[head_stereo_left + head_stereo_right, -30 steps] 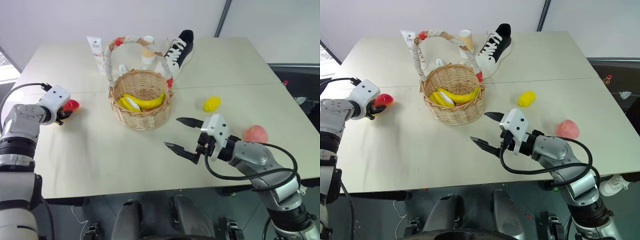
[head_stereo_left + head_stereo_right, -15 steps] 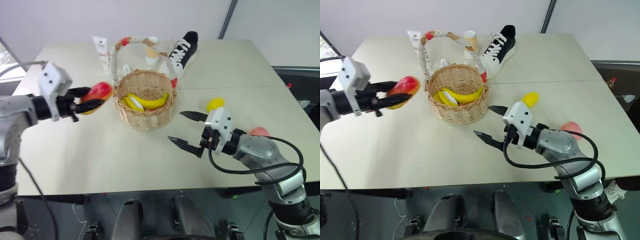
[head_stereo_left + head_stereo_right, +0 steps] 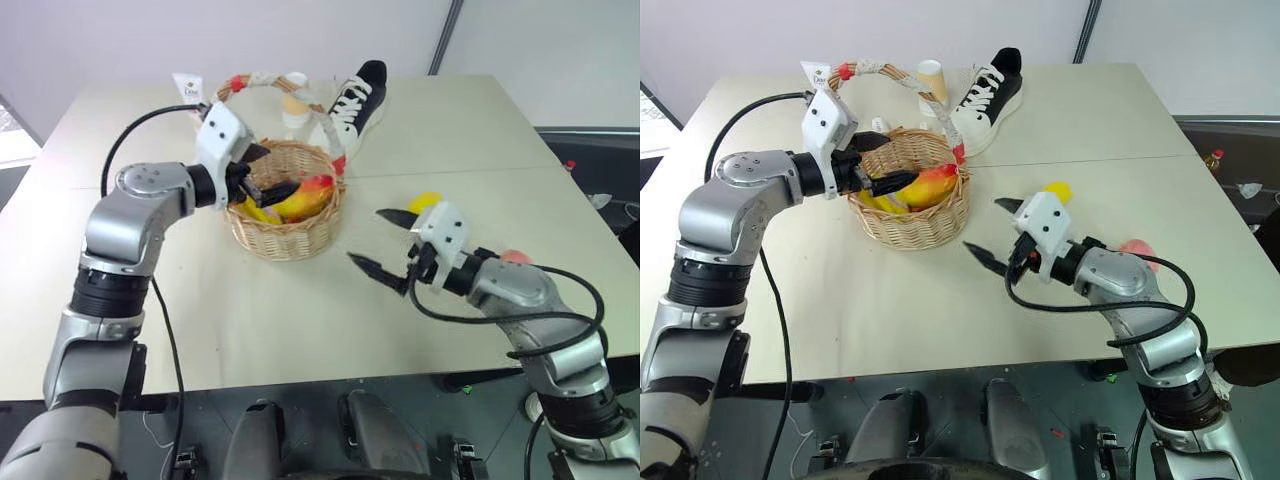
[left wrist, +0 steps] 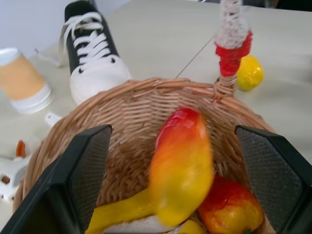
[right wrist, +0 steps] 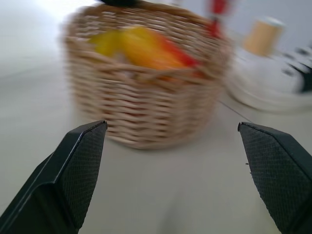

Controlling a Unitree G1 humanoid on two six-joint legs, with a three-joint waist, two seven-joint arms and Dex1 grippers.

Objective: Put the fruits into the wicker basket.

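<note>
The wicker basket (image 3: 288,238) stands at mid table with yellow bananas (image 4: 122,212) inside. My left gripper (image 3: 280,168) is open, reaching over the basket's rim from the left. The red-and-yellow mango (image 4: 183,165) is inside the basket between the spread fingers (image 4: 83,170), touching neither. Another red-yellow fruit (image 4: 229,209) lies under it. My right gripper (image 3: 372,238) is open and empty, over the table to the right of the basket. The lemon (image 3: 1058,188) lies just behind it. The peach (image 3: 1137,249) lies further right, partly hidden by the right arm.
Behind the basket stand a black-and-white shoe (image 3: 355,100), a paper cup (image 3: 295,100) and a white tube (image 3: 185,85). A small white object (image 4: 9,180) lies by the basket's far side. The basket's tall handle (image 3: 880,70) rises behind the left gripper.
My left arm swung right from the table's left side, carrying the mango to the basket, and opened, so the mango is now free. My right gripper moved a little toward the lemon.
</note>
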